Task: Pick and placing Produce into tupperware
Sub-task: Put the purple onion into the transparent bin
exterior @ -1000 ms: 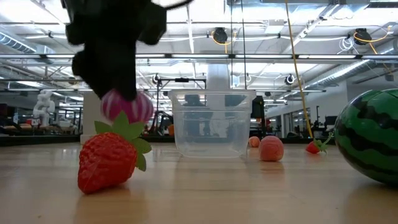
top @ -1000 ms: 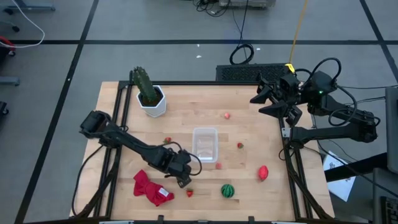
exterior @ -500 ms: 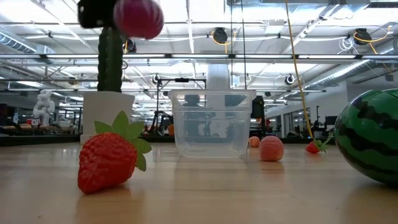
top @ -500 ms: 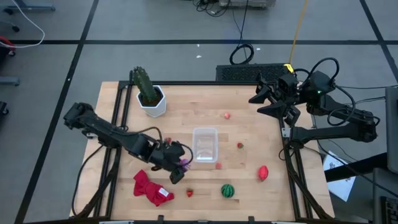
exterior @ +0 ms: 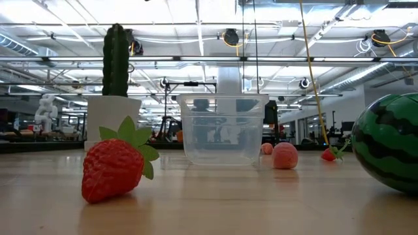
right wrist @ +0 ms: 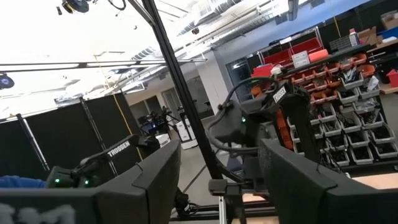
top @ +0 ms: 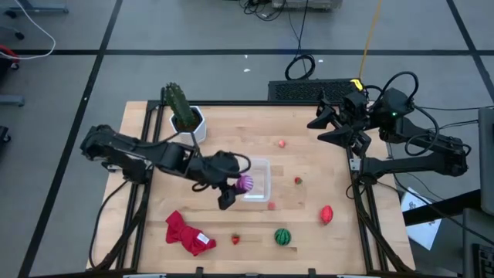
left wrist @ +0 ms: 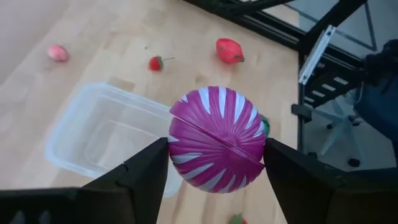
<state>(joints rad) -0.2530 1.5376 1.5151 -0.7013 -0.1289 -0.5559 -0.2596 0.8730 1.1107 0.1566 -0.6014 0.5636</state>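
My left gripper [top: 239, 187] is shut on a purple ball with white stripes [top: 245, 184], held in the air over the left rim of the clear tupperware [top: 255, 179], which stands at the table's middle. In the left wrist view the ball [left wrist: 217, 138] hangs above the tub [left wrist: 102, 134]. Other produce lies on the table: a strawberry [top: 235, 239], a watermelon ball [top: 283, 236], a red piece [top: 326, 214] and small red and pink pieces around the tub. My right gripper [top: 328, 123] waits, open, high at the far right. My left gripper pinches the ball by two opposite sides [left wrist: 177, 149] between its two fingers [left wrist: 146, 177]. The fingers come slanting down from the table's left. The ball is lifted clear of the table, above the tub's left rim.
A red cloth [top: 187, 234] lies crumpled near the front left. A green cactus in a white pot [top: 186, 117] stands at the far left. In the low view the strawberry [exterior: 114, 170] and the watermelon ball [exterior: 388, 140] lie close to the near edge.
My left gripper has risen from the table beside the red cloth and gone right and toward the far edge, to the tub, rolling as it went. The purple ball has gone with it, lifted clear, and has left the low view at the top.
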